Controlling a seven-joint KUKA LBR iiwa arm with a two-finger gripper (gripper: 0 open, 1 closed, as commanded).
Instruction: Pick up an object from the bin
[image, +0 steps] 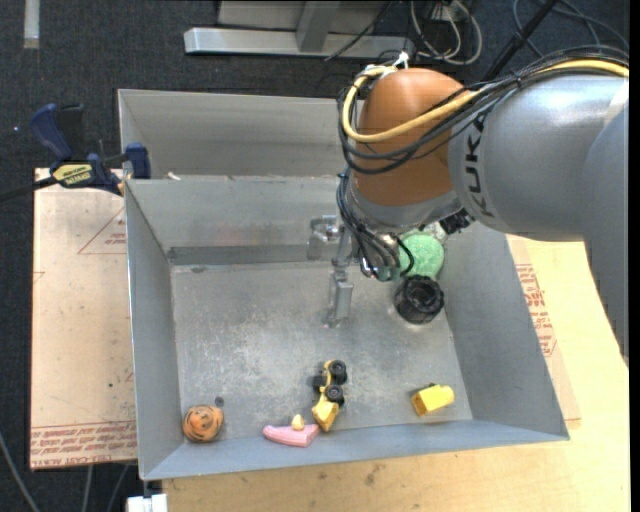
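Grey robot arm (550, 150) with an orange dome-shaped wrist cover (400, 130) reaching into a grey metal bin (150, 300) from 3 o'clock.
The gripper (338, 312) hangs over bare floor near the bin's middle, with nothing seen in it; whether it is open or closed cannot be told. Nearest to it, at 2 o'clock, lies a black ring-shaped object (418, 298), with a green fuzzy ball (428, 255) just beyond, partly under the wrist. Along the near wall are a yellow block (432, 400) at 4 o'clock, a small black-and-yellow toy (328, 390) at 6, a flat pink piece (290, 433) just past 6, and an orange ball with dark markings (202, 422) at 8. The pick looks not yet made: choosing, grasping and lifting all remain.
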